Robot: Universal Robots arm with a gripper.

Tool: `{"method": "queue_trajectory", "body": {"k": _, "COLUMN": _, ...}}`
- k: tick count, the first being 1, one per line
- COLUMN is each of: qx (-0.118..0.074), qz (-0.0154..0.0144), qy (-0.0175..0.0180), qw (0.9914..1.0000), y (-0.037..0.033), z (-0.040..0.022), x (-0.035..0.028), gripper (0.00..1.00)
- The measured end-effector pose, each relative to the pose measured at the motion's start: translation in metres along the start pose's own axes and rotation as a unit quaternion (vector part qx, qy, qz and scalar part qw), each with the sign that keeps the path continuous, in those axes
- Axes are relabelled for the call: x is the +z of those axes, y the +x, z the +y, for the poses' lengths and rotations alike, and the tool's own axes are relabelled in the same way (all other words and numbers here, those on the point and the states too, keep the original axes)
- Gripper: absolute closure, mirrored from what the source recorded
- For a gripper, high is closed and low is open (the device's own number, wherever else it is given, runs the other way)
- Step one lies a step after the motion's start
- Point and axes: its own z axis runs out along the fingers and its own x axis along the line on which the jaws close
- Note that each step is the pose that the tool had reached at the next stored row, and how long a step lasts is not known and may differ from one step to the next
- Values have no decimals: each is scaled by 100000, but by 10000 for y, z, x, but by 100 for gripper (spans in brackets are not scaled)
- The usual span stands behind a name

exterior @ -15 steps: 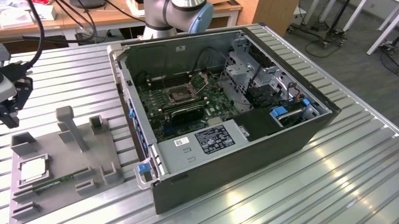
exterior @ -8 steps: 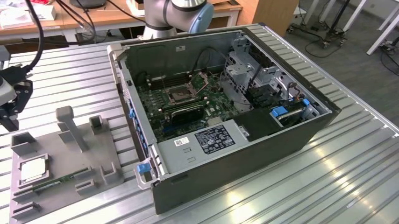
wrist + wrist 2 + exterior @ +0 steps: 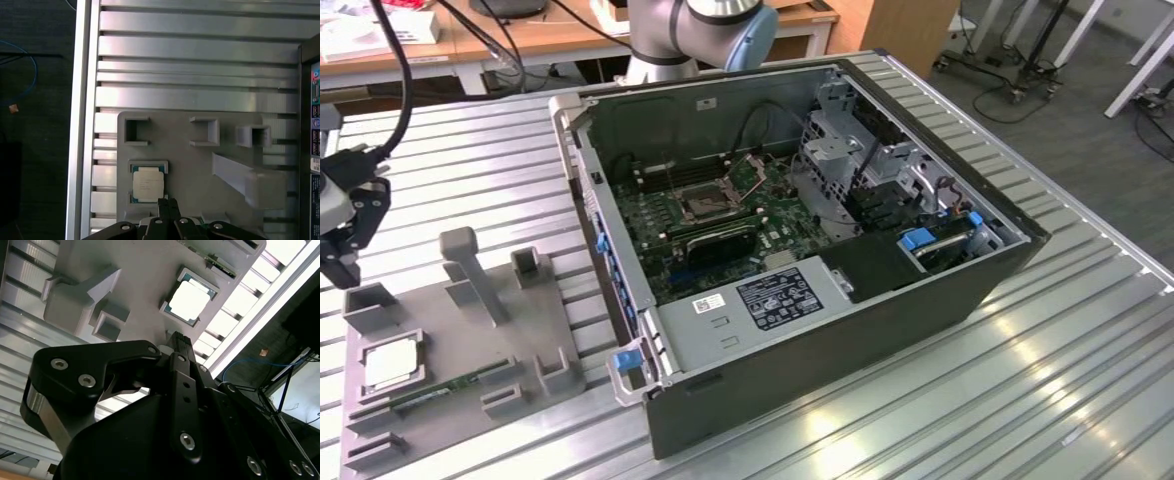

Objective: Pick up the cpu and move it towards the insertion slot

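Observation:
The cpu [image 3: 390,366], a flat silvery square, lies in its recess on the grey plastic fixture [image 3: 454,340] at the exterior view's left. My gripper [image 3: 344,272] hangs above the fixture's far left edge, fingers shut and holding nothing. In both wrist views the cpu [image 3: 189,301] [image 3: 147,183] lies flat just beyond the closed fingertips [image 3: 179,337] [image 3: 168,201], apart from them. The insertion slot [image 3: 707,205], a square socket with a dark centre and metal frame, sits on the green board inside the open computer case [image 3: 987,270], far from the gripper.
A thin green memory stick [image 3: 447,388] lies in the fixture beside the cpu. Grey posts [image 3: 470,270] and rectangular recesses [image 3: 134,131] rise from the fixture. The case walls, drive cage [image 3: 854,150] and power supply [image 3: 761,300] surround the board. The ribbed metal table edge [image 3: 82,125] is near.

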Motion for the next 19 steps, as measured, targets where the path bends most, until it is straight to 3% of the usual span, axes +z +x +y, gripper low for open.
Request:
{"method": "queue_trajectory", "body": {"k": 11, "qx": 2, "qz": 10, "qy": 12, "qw": 100000, "y": 0, "z": -4, "x": 4, "gripper": 89}}
{"method": "queue_trajectory", "body": {"k": 19, "qx": 0, "qz": 4, "qy": 6, "qw": 100000, "y": 0, "z": -7, "x": 111, "gripper": 89}}
